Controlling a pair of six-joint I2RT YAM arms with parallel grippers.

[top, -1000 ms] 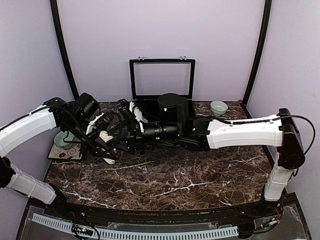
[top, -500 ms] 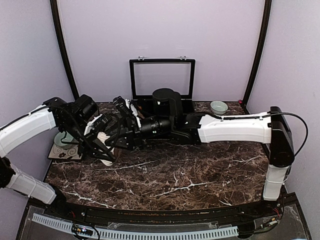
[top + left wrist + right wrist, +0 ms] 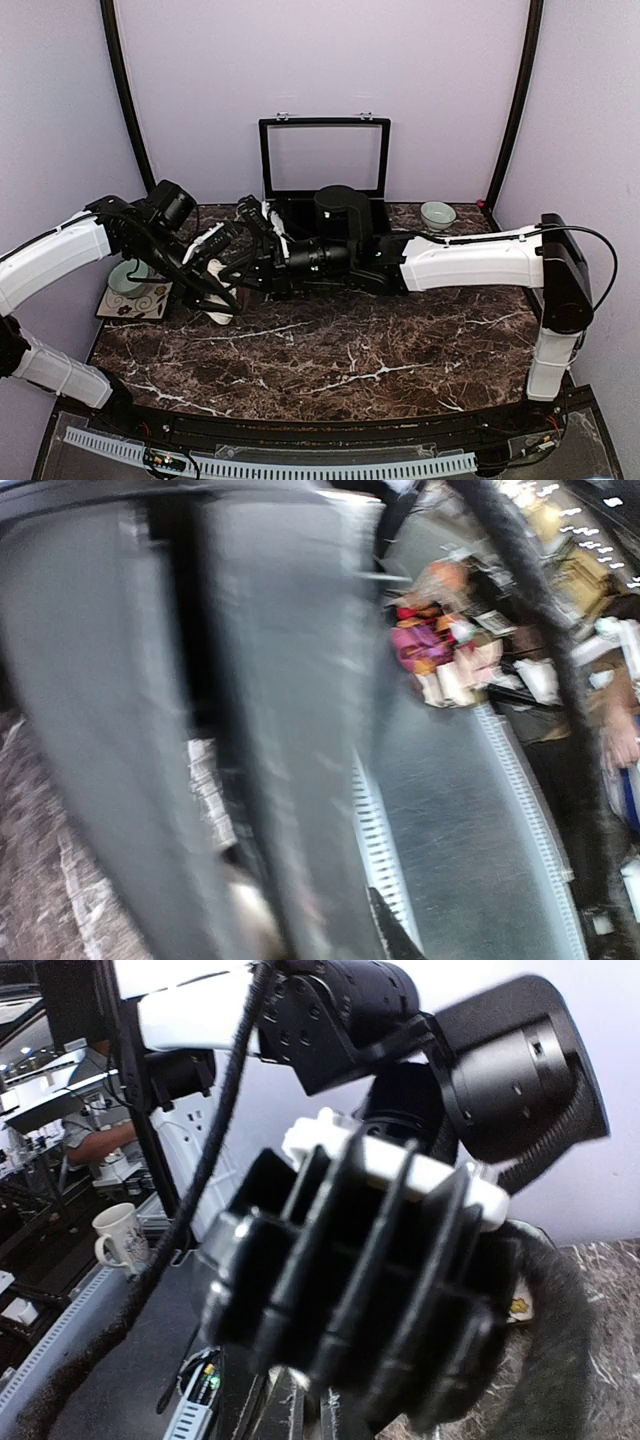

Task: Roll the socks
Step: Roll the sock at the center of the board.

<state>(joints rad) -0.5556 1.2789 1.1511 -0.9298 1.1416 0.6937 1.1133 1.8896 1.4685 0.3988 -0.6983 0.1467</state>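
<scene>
A pale cream piece of the socks shows up in the air at the left, between the two grippers; the rest of the socks is hidden by the arms. My left gripper reaches to that spot from the left. In the left wrist view it is badly blurred, with a narrow dark gap between two grey fingers and something pale low in the gap. My right gripper reaches across from the right and meets it. The right wrist view shows its fingers shut together beneath the left arm's black ribbed wrist.
A black box with its lid up stands at the back centre. A small bowl sits at the back right. A green cup on a patterned mat lies at the left edge, close to the left arm.
The right jaws have closed. The left wrist has moved and tilted a little, and the right arm's wrist has shifted slightly over the same spot.
</scene>
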